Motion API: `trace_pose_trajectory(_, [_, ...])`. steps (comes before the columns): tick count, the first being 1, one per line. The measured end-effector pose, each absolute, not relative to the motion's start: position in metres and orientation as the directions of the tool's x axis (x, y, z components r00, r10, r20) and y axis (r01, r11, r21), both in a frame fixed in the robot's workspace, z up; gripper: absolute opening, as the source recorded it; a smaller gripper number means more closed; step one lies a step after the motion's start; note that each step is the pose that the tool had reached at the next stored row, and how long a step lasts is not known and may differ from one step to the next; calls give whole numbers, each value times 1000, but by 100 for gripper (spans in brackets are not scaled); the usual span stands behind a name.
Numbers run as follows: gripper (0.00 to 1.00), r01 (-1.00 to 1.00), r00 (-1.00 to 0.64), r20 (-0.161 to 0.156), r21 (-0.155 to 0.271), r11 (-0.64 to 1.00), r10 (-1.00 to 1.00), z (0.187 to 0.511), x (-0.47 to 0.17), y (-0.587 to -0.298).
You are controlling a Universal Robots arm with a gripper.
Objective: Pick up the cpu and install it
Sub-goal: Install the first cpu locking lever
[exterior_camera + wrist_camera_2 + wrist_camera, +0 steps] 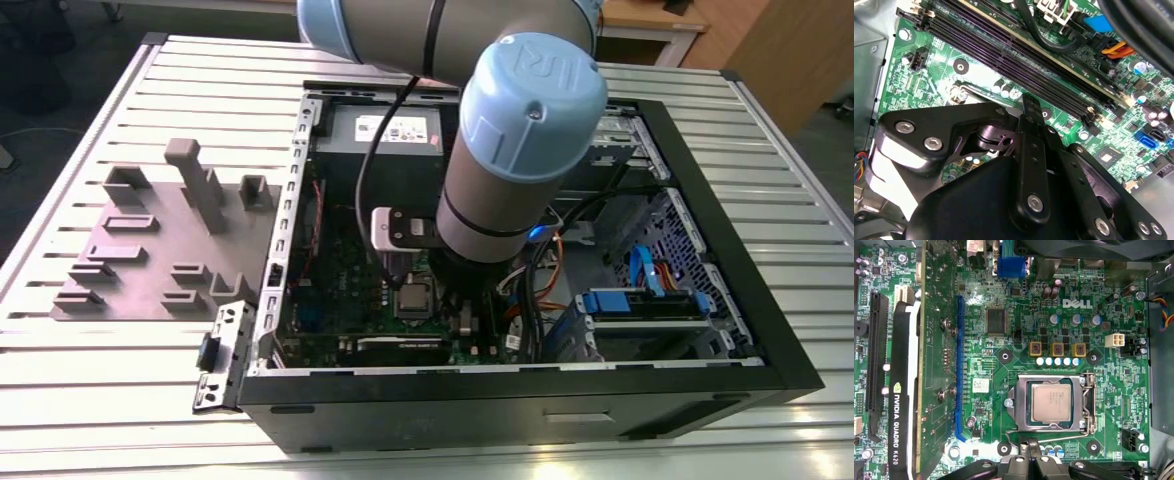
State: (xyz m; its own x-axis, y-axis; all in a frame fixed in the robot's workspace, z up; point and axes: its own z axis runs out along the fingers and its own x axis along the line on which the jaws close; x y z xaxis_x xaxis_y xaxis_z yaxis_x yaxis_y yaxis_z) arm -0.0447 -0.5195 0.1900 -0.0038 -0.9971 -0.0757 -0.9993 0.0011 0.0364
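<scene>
The silver-grey cpu (1051, 404) lies flat in its socket.

Grey arm (501, 200) with pale-blue joint caps, black cable, black screwed linkage.

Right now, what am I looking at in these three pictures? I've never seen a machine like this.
The big grey-and-blue tube is a robot arm, seen from a camera off to the side. It reaches down into an open computer case lying on a slatted metal table; a grey fixture plate sits beside the case. The other two pictures come from cameras riding near the arm's wrist. One looks down at the green motherboard, where the cpu, a small silver square, already sits in its socket. The other shows the black tool close above the board.
</scene>
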Motion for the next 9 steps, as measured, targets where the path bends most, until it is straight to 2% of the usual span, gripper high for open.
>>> trace_pose_trajectory(9, [11,-999,-4,-76,36,1,-997,190,-44,-520])
